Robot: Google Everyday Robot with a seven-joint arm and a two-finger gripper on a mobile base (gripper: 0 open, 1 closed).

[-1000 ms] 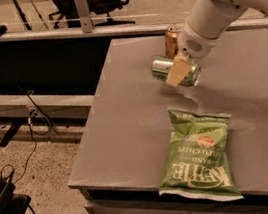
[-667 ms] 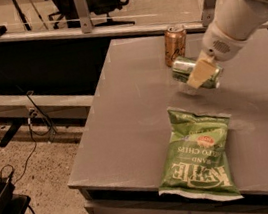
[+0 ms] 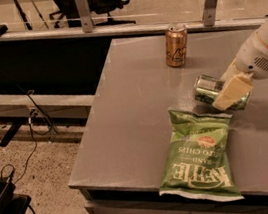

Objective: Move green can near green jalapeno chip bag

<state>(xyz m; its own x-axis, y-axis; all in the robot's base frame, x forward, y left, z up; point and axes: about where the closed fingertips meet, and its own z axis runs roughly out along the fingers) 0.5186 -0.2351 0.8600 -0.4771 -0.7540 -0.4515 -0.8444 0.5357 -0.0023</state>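
Observation:
The green can (image 3: 207,88) lies on its side in my gripper (image 3: 231,93), just above or on the grey table (image 3: 133,104). It is a shiny green can with a silver end facing left. My gripper's pale fingers (image 3: 232,91) are opening around the can, with the white arm coming in from the right. The green jalapeno chip bag (image 3: 197,157) lies flat near the table's front edge. Its top edge is right below the can, a small gap away.
An orange-brown can (image 3: 176,45) stands upright at the back of the table. A glass partition with metal posts (image 3: 210,2) runs along the table's far edge. Cables and floor lie to the left, below the table's left edge.
My gripper has carried the green can to the right and toward the front, away from the orange-brown can and down close to the chip bag's top edge.

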